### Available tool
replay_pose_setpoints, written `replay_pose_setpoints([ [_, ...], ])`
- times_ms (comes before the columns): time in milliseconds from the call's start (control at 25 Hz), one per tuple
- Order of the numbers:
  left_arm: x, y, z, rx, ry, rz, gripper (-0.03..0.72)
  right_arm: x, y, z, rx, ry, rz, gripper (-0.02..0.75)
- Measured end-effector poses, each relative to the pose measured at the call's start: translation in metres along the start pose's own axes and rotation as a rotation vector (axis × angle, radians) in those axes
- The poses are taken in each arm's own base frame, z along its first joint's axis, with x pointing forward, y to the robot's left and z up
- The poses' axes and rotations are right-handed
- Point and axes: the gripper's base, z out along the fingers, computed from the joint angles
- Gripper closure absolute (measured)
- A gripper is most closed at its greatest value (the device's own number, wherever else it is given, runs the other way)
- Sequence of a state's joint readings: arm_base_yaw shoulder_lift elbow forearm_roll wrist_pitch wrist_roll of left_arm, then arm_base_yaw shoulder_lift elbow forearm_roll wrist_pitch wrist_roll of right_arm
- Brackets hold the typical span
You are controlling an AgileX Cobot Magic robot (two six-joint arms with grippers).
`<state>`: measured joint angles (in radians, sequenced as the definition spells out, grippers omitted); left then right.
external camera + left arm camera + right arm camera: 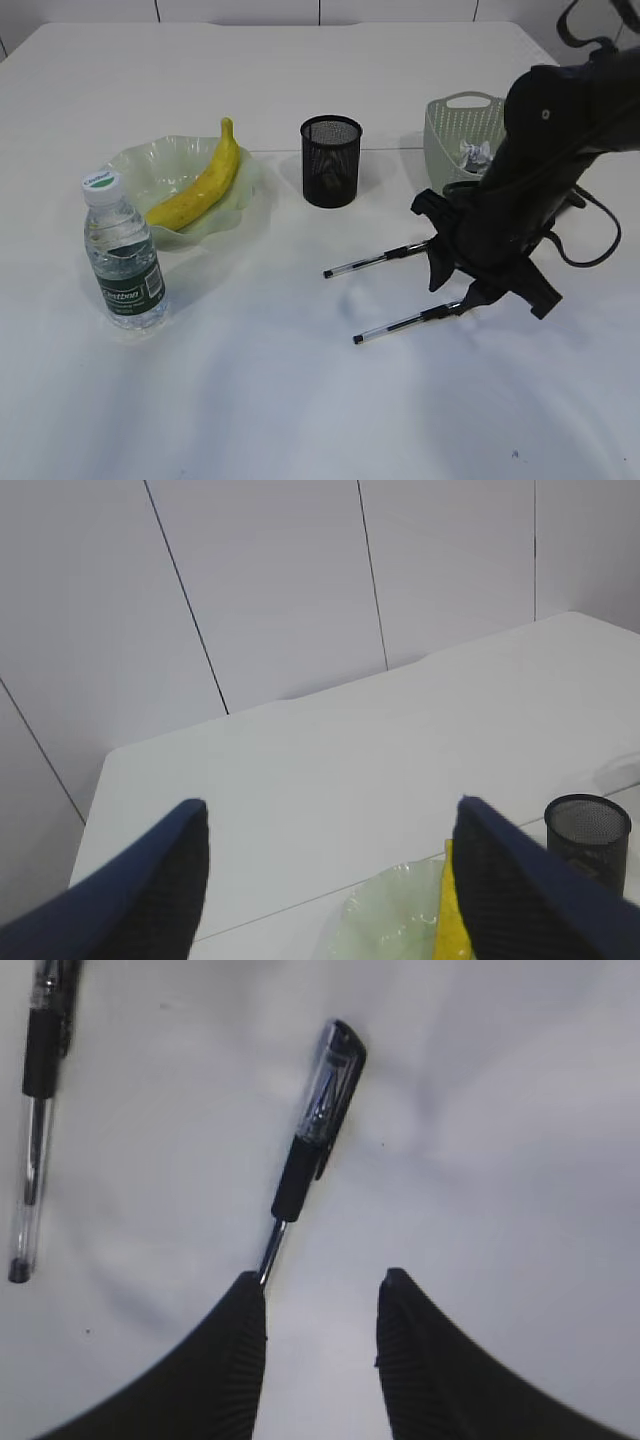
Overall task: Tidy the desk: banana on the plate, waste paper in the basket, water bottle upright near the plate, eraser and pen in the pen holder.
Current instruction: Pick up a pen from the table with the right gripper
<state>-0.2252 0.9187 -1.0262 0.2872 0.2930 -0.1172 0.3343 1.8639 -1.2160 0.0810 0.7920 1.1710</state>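
The near pen (405, 323) lies flat on the white table (280, 410), right of the middle, its right end running up to the right arm's wrist. The far pen (375, 260) lies just beyond it, roughly parallel and apart from it, also ending at the dark arm. In the right wrist view one pen lies in the middle, one end meeting the tip of one finger (235, 1350); whether it touches the finger or passes under it I cannot tell. The second pen lies off at the upper left edge.

The right gripper (322, 1285) hangs low over the table with its claw partly spread and nothing in the gap between the fingers.

The left gripper (332, 805) is out of the exterior view; its own camera shows the claw spread wide and holding nothing, above the plate's far side.

The banana (200, 185) lies on the pale green plate (140, 165) at the left. The water bottle (123, 255) stands upright just near of the plate, cap on. The black mesh pen holder (331, 160) stands right of the plate. The green basket (445, 135) sits at the far right with the crumpled paper (476, 153) inside it.
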Motion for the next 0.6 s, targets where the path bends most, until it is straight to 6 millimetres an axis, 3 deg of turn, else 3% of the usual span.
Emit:
replay_pose_setpoints([
  [240, 0.001, 0.0, 0.0, -0.002, 0.016, 0.0, 0.151, -0.001, 0.002, 0.019, -0.001, 0.013, 0.068, 0.456],
  [600, 0.003, 0.0, 0.0, -0.003, 0.029, 0.0, 0.151, -0.003, 0.008, 0.029, -0.054, 0.0, 0.137, 0.456],
])
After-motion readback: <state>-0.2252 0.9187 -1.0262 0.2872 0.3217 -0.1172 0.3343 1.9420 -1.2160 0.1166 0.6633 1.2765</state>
